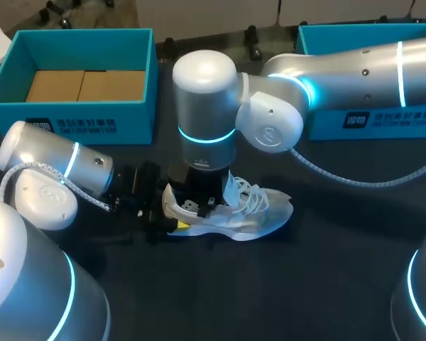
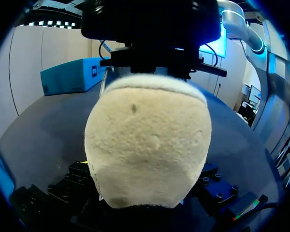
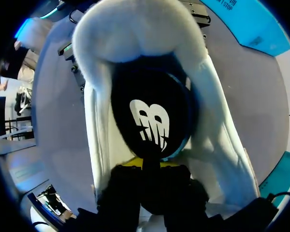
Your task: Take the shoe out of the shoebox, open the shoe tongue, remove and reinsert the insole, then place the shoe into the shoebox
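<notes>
A white shoe sits upright on the dark table, toe pointing right. My left gripper comes in from the left and grips the cream heel, one black finger on each side. My right gripper reaches straight down into the shoe's opening. In the right wrist view the black insole with a white logo lies inside the shoe. My right gripper has its yellow tips pinched together on a raised fold of the insole. The tongue and laces are pushed towards the toe.
An open teal shoebox with brown cardboard inside stands at the back left. A second teal box stands at the back right, partly behind my right arm. Bare dark table lies in front of the shoe.
</notes>
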Controlling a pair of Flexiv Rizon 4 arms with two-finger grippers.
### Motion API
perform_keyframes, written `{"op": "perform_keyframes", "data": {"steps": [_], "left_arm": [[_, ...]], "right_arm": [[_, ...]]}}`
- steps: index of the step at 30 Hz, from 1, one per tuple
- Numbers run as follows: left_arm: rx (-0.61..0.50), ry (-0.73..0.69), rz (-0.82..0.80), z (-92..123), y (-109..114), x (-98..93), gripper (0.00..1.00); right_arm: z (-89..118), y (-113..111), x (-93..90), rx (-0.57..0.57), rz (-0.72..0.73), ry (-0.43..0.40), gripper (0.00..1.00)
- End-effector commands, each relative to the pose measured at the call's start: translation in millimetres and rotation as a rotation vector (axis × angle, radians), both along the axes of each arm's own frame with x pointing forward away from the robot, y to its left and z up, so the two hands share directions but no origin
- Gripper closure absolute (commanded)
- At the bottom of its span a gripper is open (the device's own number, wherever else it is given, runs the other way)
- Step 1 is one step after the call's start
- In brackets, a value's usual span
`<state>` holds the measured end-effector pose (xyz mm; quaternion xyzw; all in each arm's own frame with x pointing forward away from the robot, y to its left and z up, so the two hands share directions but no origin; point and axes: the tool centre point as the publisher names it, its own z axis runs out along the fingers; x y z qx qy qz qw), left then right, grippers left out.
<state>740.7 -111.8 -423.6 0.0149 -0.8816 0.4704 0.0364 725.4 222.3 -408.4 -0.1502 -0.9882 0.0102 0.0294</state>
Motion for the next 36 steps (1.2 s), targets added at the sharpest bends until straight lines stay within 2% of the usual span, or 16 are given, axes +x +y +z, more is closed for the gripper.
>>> {"op": "perform_keyframes", "data": {"steps": [1,12,23,36], "left_arm": [[0.004,0.001,0.002,1,0,1.3,1.00],[0.004,0.001,0.002,1,0,1.3,1.00],[0.004,0.001,0.002,1,0,1.3,1.00],[0.004,0.001,0.002,1,0,1.3,1.00]], "right_arm": [[-26,-7,-9.0,0.014,-0.027,-0.025,1.00],[11,-15,6.8,0.032,-0.028,-0.059,1.00],[22,-13,20.3,0.026,0.018,-0.046,1.00],[49,-20,29.7,0.035,0.039,-0.060,1.00]]}}
